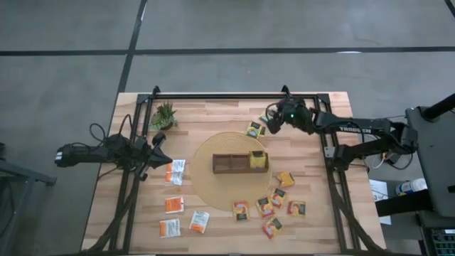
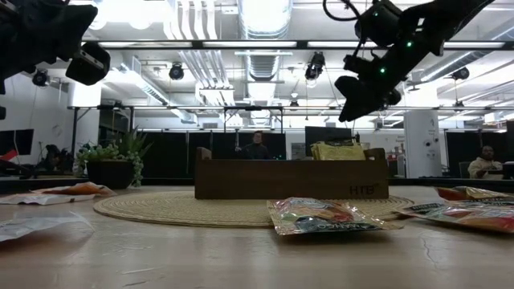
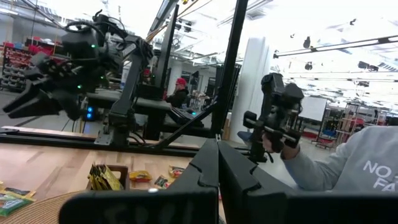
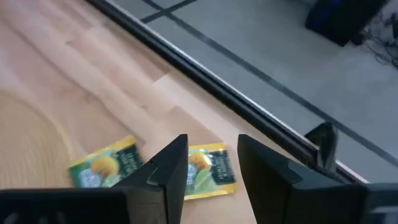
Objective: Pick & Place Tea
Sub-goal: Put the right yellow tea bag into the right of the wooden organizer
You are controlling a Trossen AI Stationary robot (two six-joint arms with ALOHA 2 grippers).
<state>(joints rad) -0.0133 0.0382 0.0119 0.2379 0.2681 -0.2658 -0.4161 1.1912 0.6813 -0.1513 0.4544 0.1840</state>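
Our right gripper (image 1: pixel 271 125) hangs above the far edge of the tabletop (image 1: pixel 213 114), toward its right corner, with its fingers (image 4: pixel 168 171) parted and nothing between them. Directly beneath, in the right wrist view, lies a yellow-green sachet (image 4: pixel 208 171), showing in the gap between the fingers and partly hidden by one of them; a second yellow-green sachet (image 4: pixel 106 163) lies just beside it, nearer the round woven mat (image 1: pixel 231 171). As we judge it, the coming move is a straight descent onto the nearer sachet, which lies flat and is oblong, so it offers a clear long axis to line up with.

Our left gripper (image 1: pixel 158 140) waits near the left edge, fingers clenched on nothing, well apart from this pair; the right arm is plainly the nearer one.

The wooden tray (image 1: pixel 239 163) sits on the mat with yellow-green sachets standing in its right-hand compartment (image 1: pixel 257 159); the other compartments look empty. More tea lies loose toward the near edge and the left side.
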